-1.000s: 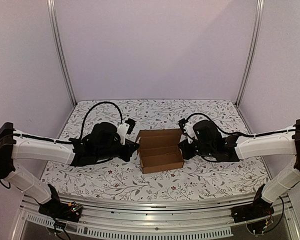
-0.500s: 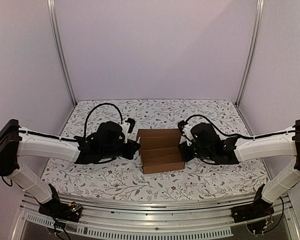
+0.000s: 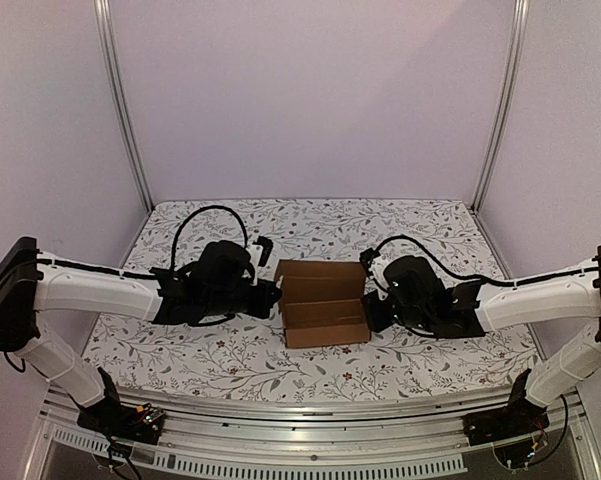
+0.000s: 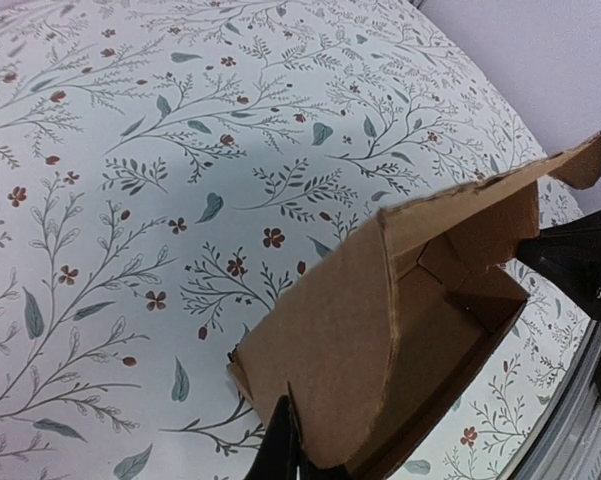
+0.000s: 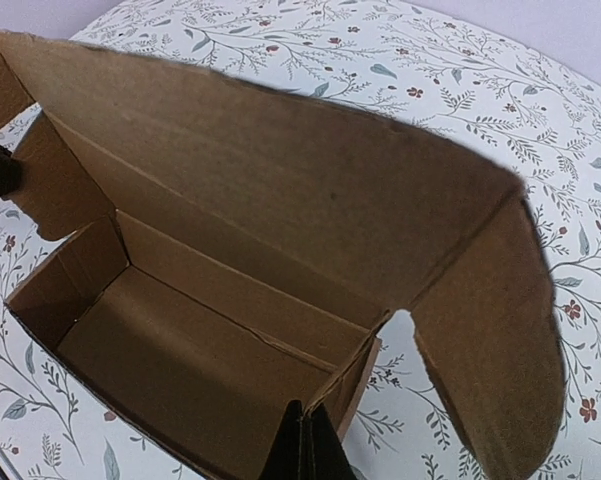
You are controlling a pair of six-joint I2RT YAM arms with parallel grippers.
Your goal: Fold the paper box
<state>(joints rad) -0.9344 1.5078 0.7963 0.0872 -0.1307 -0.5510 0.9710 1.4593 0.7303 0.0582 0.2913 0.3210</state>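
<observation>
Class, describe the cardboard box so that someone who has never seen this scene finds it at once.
Start at the table with the floral cloth. At its middle, between the left arm and the right arm, sits the paper box: a shallow open tray with its lid raised at the back. It alone is brown cardboard.
</observation>
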